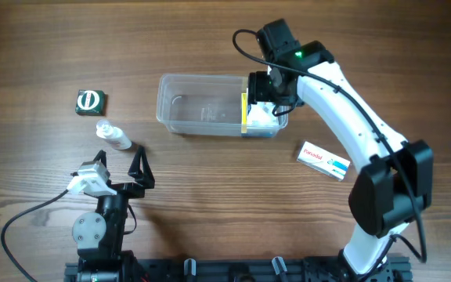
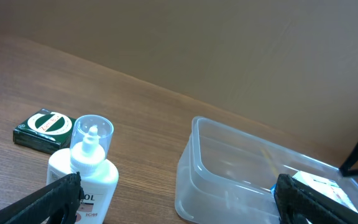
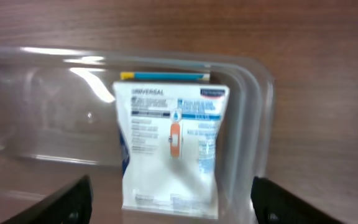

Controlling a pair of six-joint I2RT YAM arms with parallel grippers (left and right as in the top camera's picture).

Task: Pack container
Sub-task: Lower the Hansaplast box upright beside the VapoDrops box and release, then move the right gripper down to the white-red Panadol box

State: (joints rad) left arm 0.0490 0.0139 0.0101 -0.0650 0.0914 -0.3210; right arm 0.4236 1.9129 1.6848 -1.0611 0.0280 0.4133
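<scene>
The green box (image 1: 92, 102) and the small bottle (image 1: 113, 136) lie on the surface just ahead of the left hand (image 1: 120, 162), which is spread wide and empty. The container (image 1: 198, 77) lies to their right, its long axis running left to right. Over its right end the right hand (image 1: 263, 100) hovers, fingers wide, above a plaster box (image 3: 173, 149). A white medicine box (image 1: 323, 160) lies nearer that arm.

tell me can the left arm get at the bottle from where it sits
Probably yes: the bottle lies just ahead of the left gripper, which is open, and nothing stands between them.
</scene>
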